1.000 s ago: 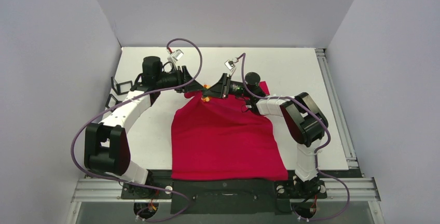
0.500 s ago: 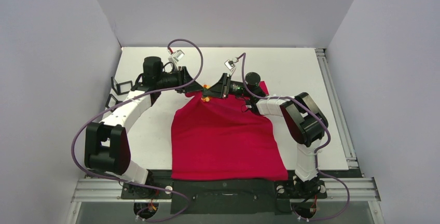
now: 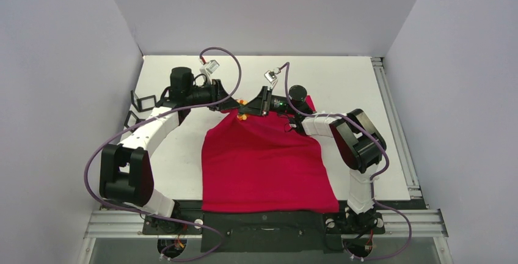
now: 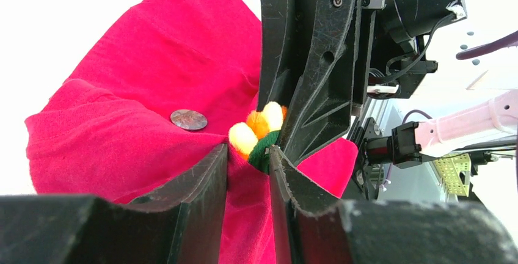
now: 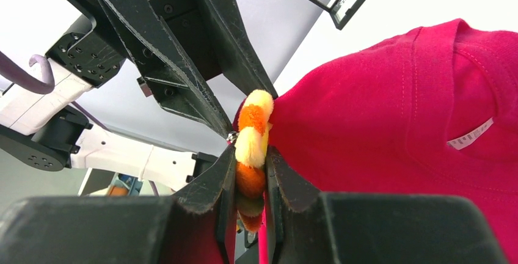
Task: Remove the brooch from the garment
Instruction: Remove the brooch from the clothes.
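**Top view.** White table [image 3: 366, 93], flat and matt, boxed in by pale grey walls [image 3: 262, 7] at left, back and right. Aluminium rail [image 3: 122, 221] along the near edge, with both arm bases bolted there. Purple cables [image 3: 98, 148] looped over the arms.

Garment [image 3: 262, 166] (a plain red T-shirt) spread on the table between the two arms. Hem at the near edge; neck end at the far side and raised off the surface. Brooch [image 3: 242, 116], small, orange and yellow, at that raised far edge, left of centre. Left gripper [image 3: 237, 106] and right gripper [image 3: 247, 110] tip to tip at the brooch, one from each side.

**Left wrist view.** Left gripper's fingers set to a narrow slot, with a fold of the red fabric between them just below the brooch, not yet pinched. Brooch seen as fuzzy yellow and orange petals over a green part, touching the right gripper's tip. Small round dark disc [image 4: 188, 119] on the fabric just left of the brooch. White table behind.

**Right wrist view.** Right gripper clamped on the brooch, petals squeezed between both fingers and bulging above the tips. Left gripper's fingers angled in from upper left, tips at the brooch (contact with it not clear). Garment's neckline to the right, with a white label [image 5: 470, 134] inside it.
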### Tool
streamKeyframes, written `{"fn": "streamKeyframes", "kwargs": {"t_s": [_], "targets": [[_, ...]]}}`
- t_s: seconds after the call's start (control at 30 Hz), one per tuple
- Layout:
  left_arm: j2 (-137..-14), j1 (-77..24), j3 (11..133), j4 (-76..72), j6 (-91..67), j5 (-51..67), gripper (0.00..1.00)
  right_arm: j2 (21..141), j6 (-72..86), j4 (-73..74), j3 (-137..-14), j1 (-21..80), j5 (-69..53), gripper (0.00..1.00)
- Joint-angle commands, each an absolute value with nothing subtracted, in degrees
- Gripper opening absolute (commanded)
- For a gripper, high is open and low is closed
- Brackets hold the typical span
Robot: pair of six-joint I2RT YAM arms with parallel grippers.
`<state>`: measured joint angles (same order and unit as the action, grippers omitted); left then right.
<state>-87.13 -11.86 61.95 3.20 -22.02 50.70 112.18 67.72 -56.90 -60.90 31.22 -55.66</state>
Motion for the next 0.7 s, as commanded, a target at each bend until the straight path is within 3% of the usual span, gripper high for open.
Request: {"fn": "streamKeyframes", "kwargs": {"t_s": [0.0,0.17,0.37,0.5,0.67], "targets": [[-87.33,-13.55,62.8,6.04,-18.61,50.83,0.26,109.69,68.71,-64.03,-61.45,31.55,-55.38,0.0],[-87.4,-13.8,63.07,7.32,-17.09,49.84,0.25,109.94,70.0,-65.64,-61.26,31.4,-55.29,0.0],[-87.56,-13.74,64.24,9.66,-15.13,46.62,0.16,110.29,71.74,-67.28,-61.48,31.0,-55.0,0.0],[-87.32,-13.21,64.65,9.24,-15.18,44.66,0.04,110.39,72.06,-67.94,-61.33,30.73,-54.8,0.0],[-86.76,-12.37,64.66,8.22,-15.55,43.46,0.0,110.26,71.67,-67.37,-60.69,30.35,-54.11,0.0]]}}
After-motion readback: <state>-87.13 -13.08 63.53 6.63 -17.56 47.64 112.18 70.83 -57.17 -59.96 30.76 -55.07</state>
